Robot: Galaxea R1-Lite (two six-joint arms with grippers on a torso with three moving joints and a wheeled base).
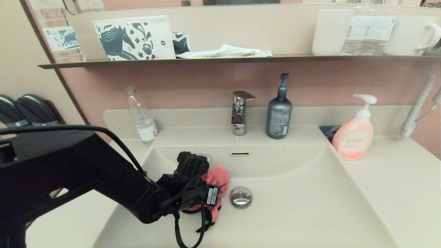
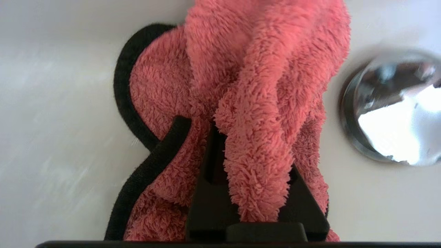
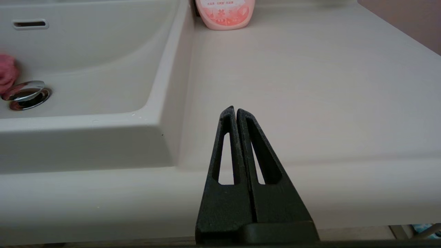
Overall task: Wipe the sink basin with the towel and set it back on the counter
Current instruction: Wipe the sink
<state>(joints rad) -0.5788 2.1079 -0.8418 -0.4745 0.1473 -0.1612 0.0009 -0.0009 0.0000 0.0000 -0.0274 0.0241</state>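
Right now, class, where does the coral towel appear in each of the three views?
Head view: towel lies in the basin, just left of the drain plug.
Left wrist view: towel fills the centre.
Right wrist view: a sliver at the left edge.
Shared landmark: the drain plug.

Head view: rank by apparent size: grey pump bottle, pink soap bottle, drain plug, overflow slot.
1. Pink soap bottle, about as tall as the grey one but wider.
2. Grey pump bottle.
3. Drain plug.
4. Overflow slot, smallest.
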